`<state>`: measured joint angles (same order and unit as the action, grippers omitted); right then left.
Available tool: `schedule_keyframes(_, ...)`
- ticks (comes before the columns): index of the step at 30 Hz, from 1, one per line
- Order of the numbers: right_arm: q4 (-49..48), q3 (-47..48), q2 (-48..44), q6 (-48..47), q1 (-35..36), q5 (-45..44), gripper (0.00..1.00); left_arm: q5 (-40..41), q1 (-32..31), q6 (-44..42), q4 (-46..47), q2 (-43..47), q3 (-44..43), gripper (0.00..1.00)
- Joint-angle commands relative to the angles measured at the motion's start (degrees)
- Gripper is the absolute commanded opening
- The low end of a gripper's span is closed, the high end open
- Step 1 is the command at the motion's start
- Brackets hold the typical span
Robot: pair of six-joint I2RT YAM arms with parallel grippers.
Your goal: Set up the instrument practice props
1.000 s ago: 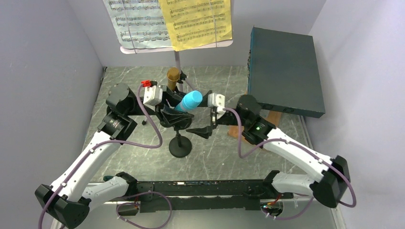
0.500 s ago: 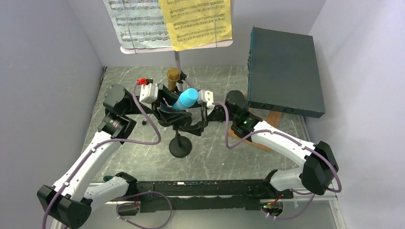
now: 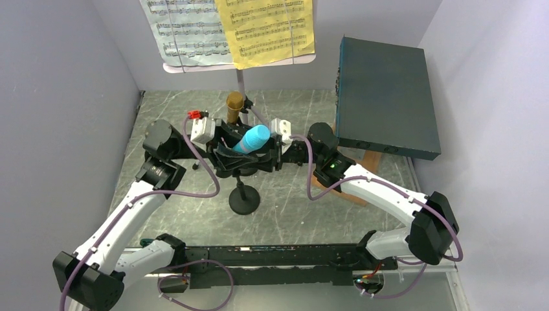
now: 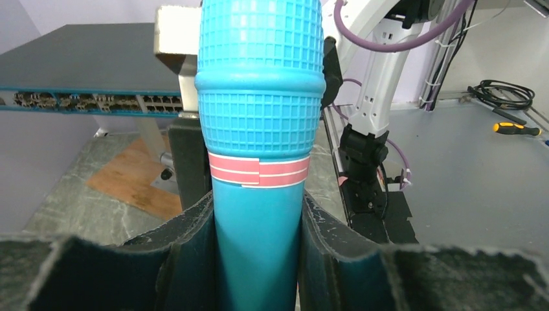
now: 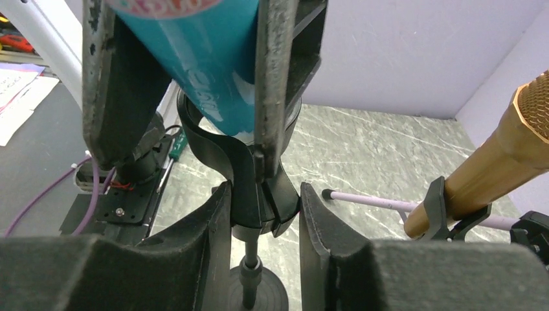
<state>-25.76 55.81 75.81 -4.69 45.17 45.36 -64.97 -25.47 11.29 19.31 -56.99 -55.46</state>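
My left gripper (image 3: 224, 153) is shut on the blue microphone (image 3: 252, 138), whose handle sits between the pads (image 4: 257, 214) with the mesh head (image 4: 259, 78) pointing away. The microphone's lower end sits at the clip of a black round-based mic holder (image 5: 254, 188), with its base (image 3: 245, 202) on the table below. My right gripper (image 3: 263, 159) comes in from the right, its jaws shut on that clip (image 5: 260, 207). The gold microphone (image 3: 234, 103) stands in a second holder (image 5: 447, 207) behind. White (image 3: 188, 29) and yellow (image 3: 265, 26) pages rest on the music desk (image 3: 239, 62).
A large dark teal box (image 3: 385, 97) stands at the right rear, over a brown wooden board (image 3: 368, 159). Grey walls close in the left, back and right. A thin stand leg (image 5: 369, 197) lies on the marbled table (image 3: 298, 207) near the gold microphone.
My right gripper has swung left to the mic holder, and its jaws have come in from wide open onto the clip. The left gripper still holds the blue microphone, shifted slightly.
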Motion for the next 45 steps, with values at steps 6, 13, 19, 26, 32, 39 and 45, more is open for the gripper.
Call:
schedule_keyframes(6, -2.9, -0.9, -2.5, -0.5, -0.5, -2.4, 0.0, 3.6, 0.0, -2.2, 2.3, 5.4, 4.6, 0.0)
schedule_keyframes(13, -1.5, -0.5, -3.6, 0.9, -0.5, -2.9, 0.38, 4.9, 0.1, -3.0, 2.0, 5.6, 5.2, 0.0)
schedule_keyframes(19, 0.3, -1.0, -5.6, 2.1, -0.4, -5.4, 1.0, 9.6, 0.1, -4.7, -4.7, 5.4, 3.0, 0.0)
schedule_keyframes(26, 3.3, 1.7, -5.3, 3.7, -0.4, -4.5, 1.0, 14.5, 0.1, -2.3, -8.6, 5.4, 2.2, 0.56)
schedule_keyframes(32, 2.5, 4.1, -3.6, 6.5, -0.2, -1.5, 1.0, 20.2, 0.1, -1.3, -15.3, 10.5, 2.8, 0.99)
schedule_keyframes(39, 4.4, 7.7, 0.2, 5.2, 1.6, -0.8, 1.0, 28.1, 0.1, -4.3, -31.2, 17.1, 1.4, 1.0)
schedule_keyframes(45, 3.9, 9.8, 3.2, 5.6, 1.8, -0.9, 0.92, 32.6, 0.1, -5.1, -35.3, 19.8, 3.3, 0.95)
